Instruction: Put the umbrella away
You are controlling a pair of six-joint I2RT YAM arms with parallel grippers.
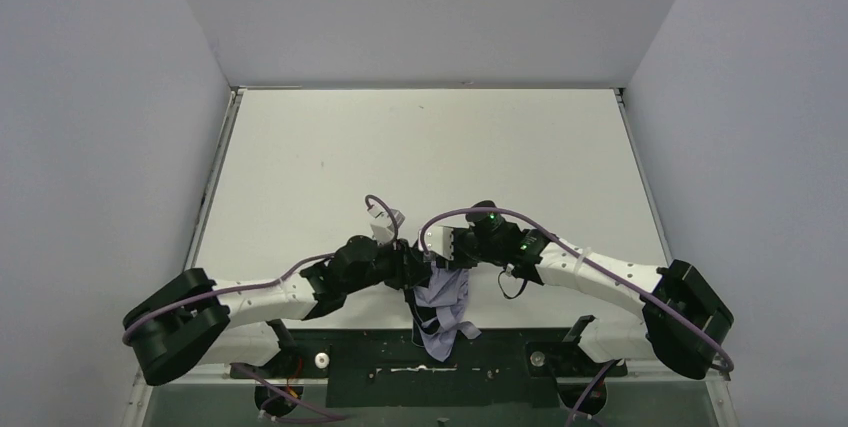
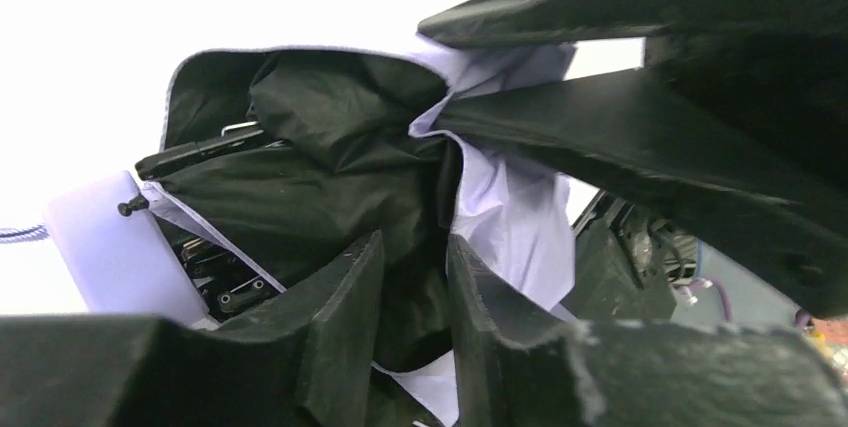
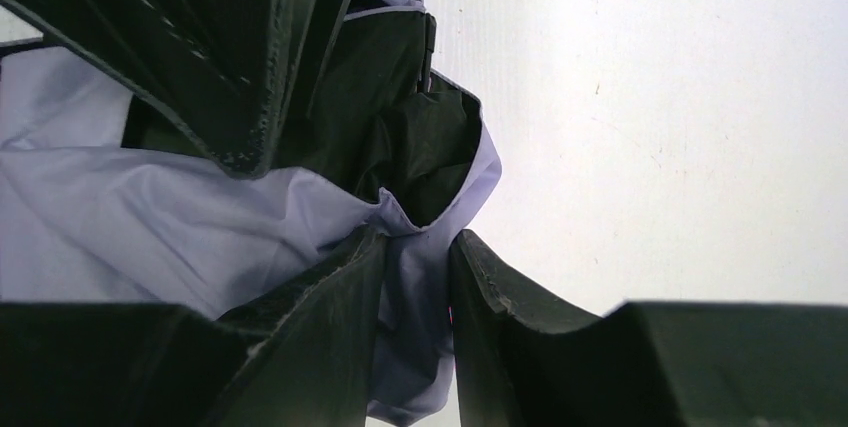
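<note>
The umbrella [image 1: 441,307] is a crumpled bundle of pale lavender fabric with a black inside, hanging between the two grippers at the table's near edge. My left gripper [image 1: 412,272] is closing on a fold of its fabric [image 2: 415,247]; the lavender handle [image 2: 115,247] shows at the left of that view. My right gripper [image 1: 448,259] is partly open around a lavender fold [image 3: 415,267] from the other side. The left gripper's fingers [image 3: 230,57] show in the right wrist view. The shaft is mostly hidden in the fabric.
The white table [image 1: 430,147] stretches away behind the grippers, with grey walls on three sides. A dark base strip [image 1: 430,357] lies along the near edge under the umbrella. Purple cables [image 1: 540,222] run along both arms.
</note>
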